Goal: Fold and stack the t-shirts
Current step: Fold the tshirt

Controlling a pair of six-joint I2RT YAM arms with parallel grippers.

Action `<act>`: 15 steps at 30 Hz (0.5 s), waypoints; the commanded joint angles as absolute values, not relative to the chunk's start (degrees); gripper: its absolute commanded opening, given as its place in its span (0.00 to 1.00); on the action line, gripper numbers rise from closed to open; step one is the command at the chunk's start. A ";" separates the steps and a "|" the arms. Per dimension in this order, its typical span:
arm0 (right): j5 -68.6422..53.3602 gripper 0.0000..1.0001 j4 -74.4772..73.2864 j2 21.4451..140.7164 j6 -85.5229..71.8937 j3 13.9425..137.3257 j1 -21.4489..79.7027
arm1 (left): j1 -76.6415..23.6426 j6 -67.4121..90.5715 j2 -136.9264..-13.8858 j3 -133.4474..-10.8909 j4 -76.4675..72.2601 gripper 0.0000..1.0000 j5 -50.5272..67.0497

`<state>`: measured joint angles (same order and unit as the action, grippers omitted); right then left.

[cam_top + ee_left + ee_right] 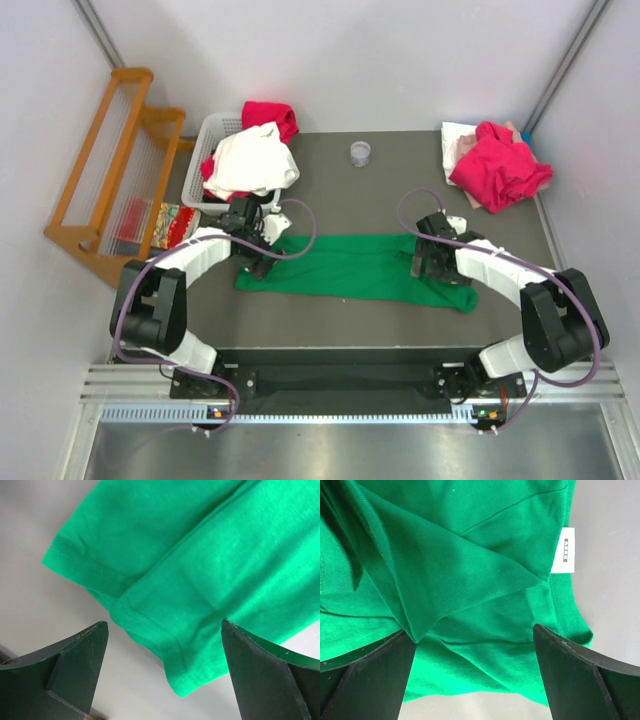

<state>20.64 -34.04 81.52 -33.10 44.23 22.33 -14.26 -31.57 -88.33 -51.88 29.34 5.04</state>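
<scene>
A bright green t-shirt (pixel 352 266) lies folded into a long strip across the middle of the table. My left gripper (pixel 254 255) is open over its left end; the left wrist view shows the hemmed corner (pixel 185 605) between the spread fingers. My right gripper (pixel 428 262) is open over its right end, where the folded cloth (pixel 470 605) and a white label (pixel 563 550) show. A magenta-red t-shirt (pixel 498 168) lies bunched at the back right on pale pink and white cloth (pixel 458 140). White (pixel 252 160) and red (pixel 270 116) t-shirts fill the basket.
A white plastic basket (pixel 216 132) stands at the back left. A small clear cup (pixel 360 153) stands at the back middle. A wooden rack (pixel 110 165) stands off the table's left side, with a patterned item (pixel 172 224) beside it.
</scene>
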 commanded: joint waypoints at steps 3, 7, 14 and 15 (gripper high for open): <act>20.39 0.98 -32.96 81.47 -33.58 44.74 21.97 | -15.38 -30.77 -86.58 -52.03 25.93 0.99 2.46; 20.48 0.98 -32.78 81.47 -33.58 44.65 21.97 | -17.05 -30.59 -86.22 -52.82 27.07 0.99 3.95; 20.13 0.98 -32.96 81.56 -33.40 45.44 21.97 | -21.01 -30.59 -92.18 -54.92 31.38 0.99 10.28; 20.30 0.98 -32.96 81.56 -33.40 45.53 21.97 | -20.83 -30.41 -92.81 -55.19 31.38 0.99 10.37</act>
<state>20.14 -33.91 81.52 -33.10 44.23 22.33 -20.45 -31.38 -89.78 -52.31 29.34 6.55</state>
